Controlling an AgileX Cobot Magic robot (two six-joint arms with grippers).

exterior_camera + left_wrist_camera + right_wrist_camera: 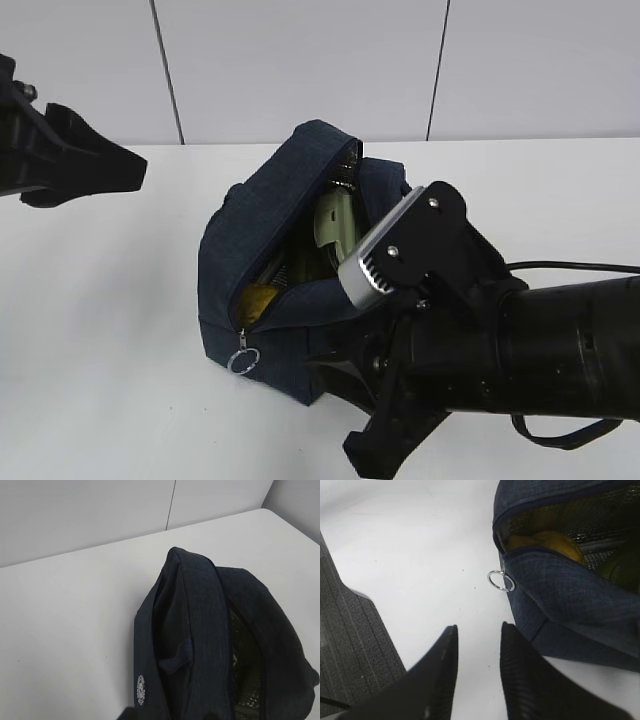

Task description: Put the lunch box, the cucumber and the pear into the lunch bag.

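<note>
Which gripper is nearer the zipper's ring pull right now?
Right. The right gripper is open near the ring pull at the lunch bag's front corner. The left arm sits far off at the table's left edge.

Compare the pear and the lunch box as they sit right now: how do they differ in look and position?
The pear is yellow and lumpy, while the lunch box shows a pale sage-green lid with a smooth rounded edge. The pear lies at the end of the lunch bag near the ring pull; the lunch box sits farther back, tilted up on edge. Both are inside the open bag, partly hidden by its fabric.
</note>
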